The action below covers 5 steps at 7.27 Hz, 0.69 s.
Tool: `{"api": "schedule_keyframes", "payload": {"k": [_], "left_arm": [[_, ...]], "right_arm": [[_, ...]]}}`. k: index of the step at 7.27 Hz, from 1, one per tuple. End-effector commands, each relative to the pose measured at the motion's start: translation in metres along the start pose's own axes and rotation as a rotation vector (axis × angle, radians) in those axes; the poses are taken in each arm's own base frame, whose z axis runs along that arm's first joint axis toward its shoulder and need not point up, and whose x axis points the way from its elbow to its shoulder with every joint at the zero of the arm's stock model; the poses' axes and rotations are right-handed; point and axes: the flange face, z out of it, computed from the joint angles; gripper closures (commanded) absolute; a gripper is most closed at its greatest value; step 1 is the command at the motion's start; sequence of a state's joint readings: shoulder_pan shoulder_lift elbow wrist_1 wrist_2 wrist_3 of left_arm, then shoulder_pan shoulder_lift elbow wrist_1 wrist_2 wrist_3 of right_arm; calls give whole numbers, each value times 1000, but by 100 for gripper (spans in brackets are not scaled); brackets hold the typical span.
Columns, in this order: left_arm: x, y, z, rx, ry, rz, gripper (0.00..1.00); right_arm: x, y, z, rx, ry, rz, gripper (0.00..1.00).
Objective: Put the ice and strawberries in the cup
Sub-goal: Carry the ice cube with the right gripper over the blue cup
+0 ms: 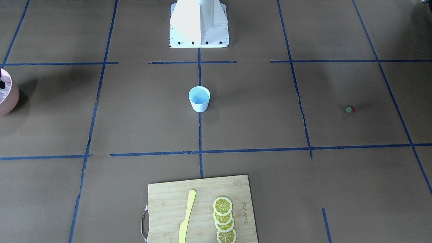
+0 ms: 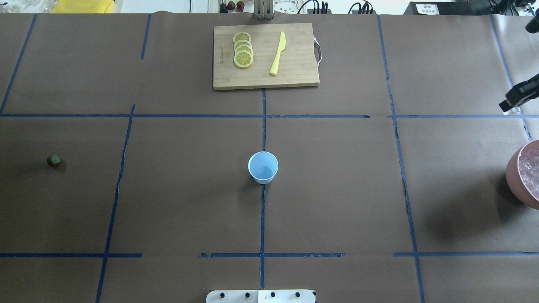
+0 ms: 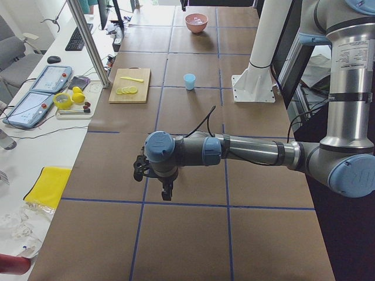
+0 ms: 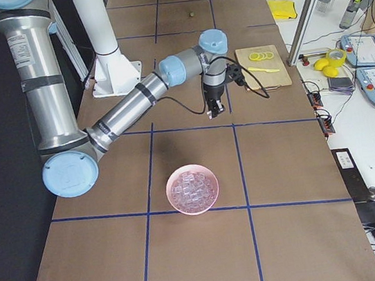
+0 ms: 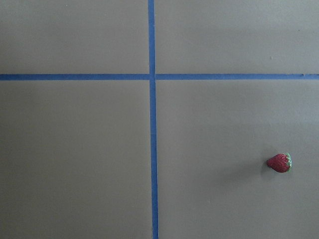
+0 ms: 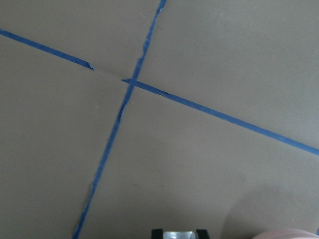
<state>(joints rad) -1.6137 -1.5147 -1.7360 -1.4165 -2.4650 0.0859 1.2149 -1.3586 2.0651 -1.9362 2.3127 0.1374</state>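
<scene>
- strawberry [image 2: 53, 160]: lies loose on the worktop [image 2: 337, 189], well out at 9 o'clock from the cup. Not picked.
- my left claw [image 3: 167, 190]: hangs above the worktop on that side. Only the side view shows it, so I can't tell whether it's open or closed. The wrist cam puts the berry at its 4 o'clock, so I judge I'm not centred on it.
- cup [image 2: 263, 167]: mid-worktop, upright, empty. No ice, no berry.
- my right claw [image 4: 212, 111]: hangs above the worktop between cup and bowl. It's closed on an ice cube.
- ice [image 2: 531, 172]: one cube in my right claw, the rest in the pink bowl [image 2: 516, 181], 3 o'clock from the cup.
- Status: one ice cube picked up; both transfers left.
</scene>
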Motion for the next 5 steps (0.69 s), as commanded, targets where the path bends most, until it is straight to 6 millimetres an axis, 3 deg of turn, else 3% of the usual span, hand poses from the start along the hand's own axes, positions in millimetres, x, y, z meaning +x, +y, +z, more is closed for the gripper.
{"api": "schedule_keyframes", "payload": {"k": [1, 3, 4, 5], "left_arm": [[0, 0, 0, -1, 0, -3, 0], [0, 0, 0, -1, -1, -2, 0], [1, -1, -1, 4, -8, 4, 0], [1, -1, 0, 1, -11, 3, 0]], "right_arm": [[-112, -49, -4, -19, -47, 66, 100], [-228, -65, 23, -55, -70, 167, 100], [-296, -63, 45, -46, -31, 195, 100], [-350, -68, 60, -36, -42, 219, 100]]}}
